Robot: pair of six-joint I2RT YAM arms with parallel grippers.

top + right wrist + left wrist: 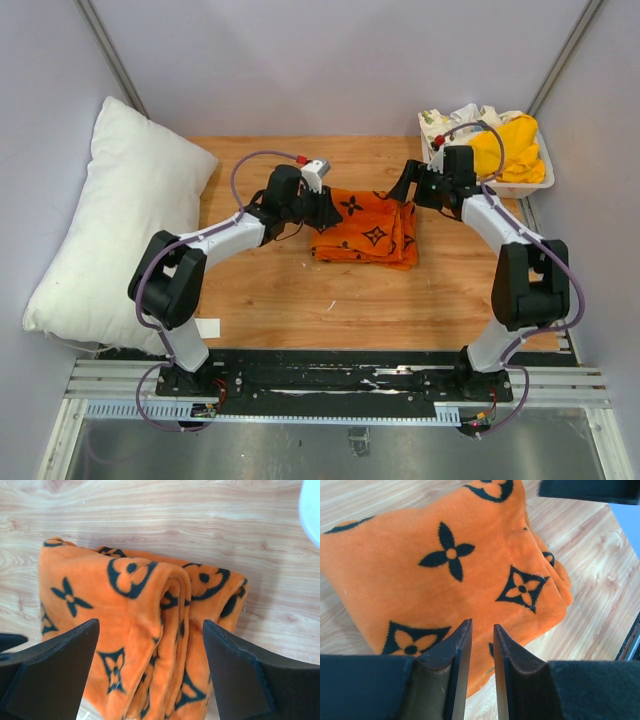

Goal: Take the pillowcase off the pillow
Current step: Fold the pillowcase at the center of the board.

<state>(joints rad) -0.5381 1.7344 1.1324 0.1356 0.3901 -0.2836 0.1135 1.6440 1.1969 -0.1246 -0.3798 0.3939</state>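
The orange pillowcase with black motifs lies folded in several layers on the wooden table, off the pillow. The plain white pillow leans at the far left, beyond the table's left edge. My left gripper hovers over the pillowcase's left part; in the left wrist view its jaws stand a narrow gap apart with nothing between them, above the cloth. My right gripper is wide open and empty over the folded edge at the back right.
A white bin at the back right holds a yellow cloth and a white floral cloth. A small white label lies near the table's front left. Grey walls close in on both sides.
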